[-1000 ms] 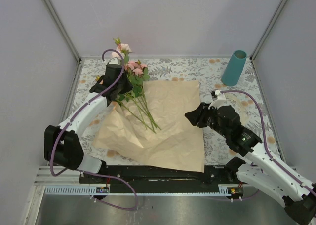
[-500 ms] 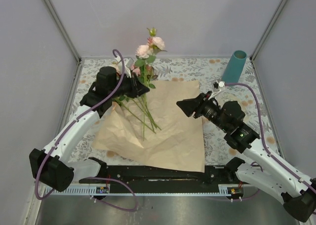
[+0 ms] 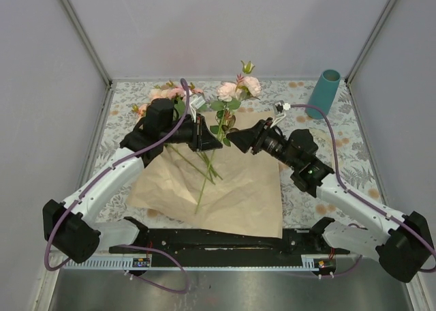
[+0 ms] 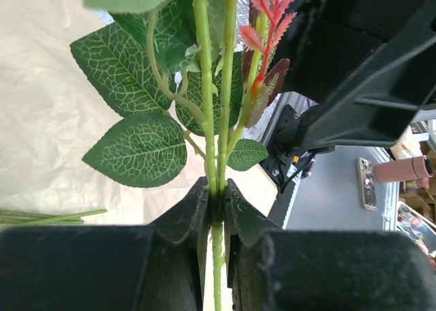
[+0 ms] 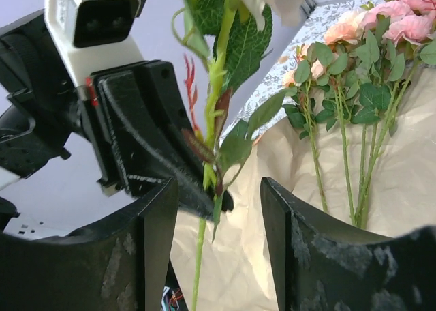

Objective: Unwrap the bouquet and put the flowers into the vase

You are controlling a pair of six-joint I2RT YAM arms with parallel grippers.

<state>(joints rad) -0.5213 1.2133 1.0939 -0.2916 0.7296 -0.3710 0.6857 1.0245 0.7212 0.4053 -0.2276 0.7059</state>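
1. The left claw [image 3: 214, 144] is clamped tight on the green stem of one flower [image 3: 236, 89]. It holds the flower upright above the paper [image 3: 245, 188], heads up, with the stem end hanging towards the sheet. If that pinch lets go before the other side has a hold, the flower drops back onto the paper.
2. The right claw [image 5: 218, 239] is open. Its fingers [image 5: 151, 256] are still just short of the same stem, just beside the left claw. With so little room, closing at a slant could knock the two claws together. It could also catch a leaf instead of the stem, which would give a weak hold that slips.
3. The stem looks thin and bendy. A pull from both claws at once could kink it or strip its leaves.
4. The vase [image 3: 323, 93] stands at the far right corner of the bench [image 3: 354, 123], well apart from the flower, and its mouth looks narrow. A stem carried at a tilt could miss the opening or push the slim vase over.
5. The other flowers [image 3: 169, 93] lie with their heads at the far left and their stems across the paper, close under the left arm. A wide swing of that arm could drag them out of reach.
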